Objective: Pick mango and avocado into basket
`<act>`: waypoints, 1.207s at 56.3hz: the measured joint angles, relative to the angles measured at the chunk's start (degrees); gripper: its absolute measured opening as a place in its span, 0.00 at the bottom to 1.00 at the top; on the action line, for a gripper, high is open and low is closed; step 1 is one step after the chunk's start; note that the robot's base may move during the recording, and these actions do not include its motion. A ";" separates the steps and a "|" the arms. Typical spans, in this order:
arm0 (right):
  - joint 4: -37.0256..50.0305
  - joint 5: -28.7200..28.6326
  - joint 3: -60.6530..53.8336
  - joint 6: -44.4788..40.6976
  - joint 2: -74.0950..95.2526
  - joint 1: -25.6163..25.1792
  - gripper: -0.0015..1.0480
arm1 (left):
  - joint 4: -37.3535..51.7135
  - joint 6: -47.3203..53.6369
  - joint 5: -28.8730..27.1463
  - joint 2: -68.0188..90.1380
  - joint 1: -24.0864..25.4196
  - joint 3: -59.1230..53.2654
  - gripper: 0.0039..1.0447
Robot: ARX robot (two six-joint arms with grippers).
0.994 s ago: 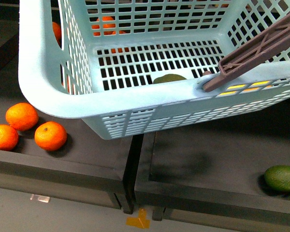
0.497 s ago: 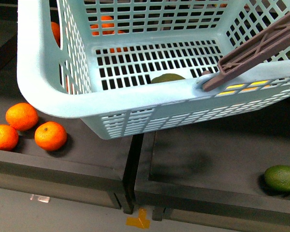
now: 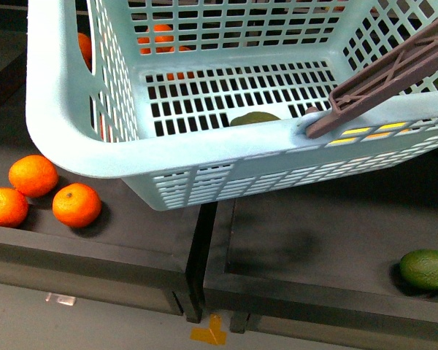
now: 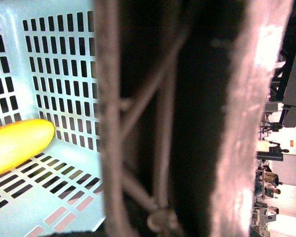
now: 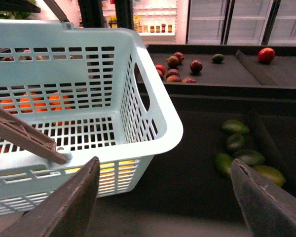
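Lying in the basket (image 3: pixel 80 149): the mango (image 4: pixel 17 145), flat on the slotted floor, long axis level, blunt tip toward the corner where two perforated walls meet. Shows from the front only as yellow slivers through the near wall's slots at about 3 o'clock. Smooth, glossy skin, orange fading to yellow.

Also inside, just behind the near rim near centre: the avocado (image 3: pixel 255 117), only a dark matte dome visible, so axis cannot be told.

Pale teal plastic, thick rounded rim, rectangular slots throughout. Fills the front view from 10 to 3 o'clock and overhangs the black bench (image 3: pixel 314 240). Ribbed brownish handle (image 3: pixel 394 69) slanting across the rim at 2 o'clock.

Right pincer (image 5: pixel 163 197) spread wide, holding nothing, dark fingers (image 5: pixel 54 207) apart, beside the basket's corner, with green fruits on the bench in front of it.

Left pincer cannot be told: wrist view swamped by the blurred handle pressed close.

At 8 o'clock, three dimpled oranges (image 3: pixel 33 175) clustered near the bench edge, clear of the basket. At 4 o'clock, a lone green fruit (image 3: pixel 425 268) near the bench's front lip. Open dark surface between them.
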 joint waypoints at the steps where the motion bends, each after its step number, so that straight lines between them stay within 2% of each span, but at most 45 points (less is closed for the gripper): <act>1: 0.00 0.00 0.02 -0.02 0.00 0.00 0.83 | 0.00 0.00 0.00 0.00 0.00 0.00 0.12; 5: 0.00 0.00 0.02 0.00 0.00 0.00 0.93 | 0.00 0.02 0.00 0.00 0.00 0.00 0.12; 29: -0.04 0.11 0.02 -0.02 -0.13 0.00 0.92 | 0.02 -0.81 1.27 -0.02 -0.79 0.00 0.12; 53: -0.20 0.04 0.02 0.00 -0.20 0.00 0.92 | 0.00 -0.15 -0.52 0.00 -0.13 0.00 0.12; 68: -0.15 0.02 0.02 -0.04 -0.22 0.00 0.92 | 0.02 -0.24 0.28 0.00 -0.09 0.00 0.12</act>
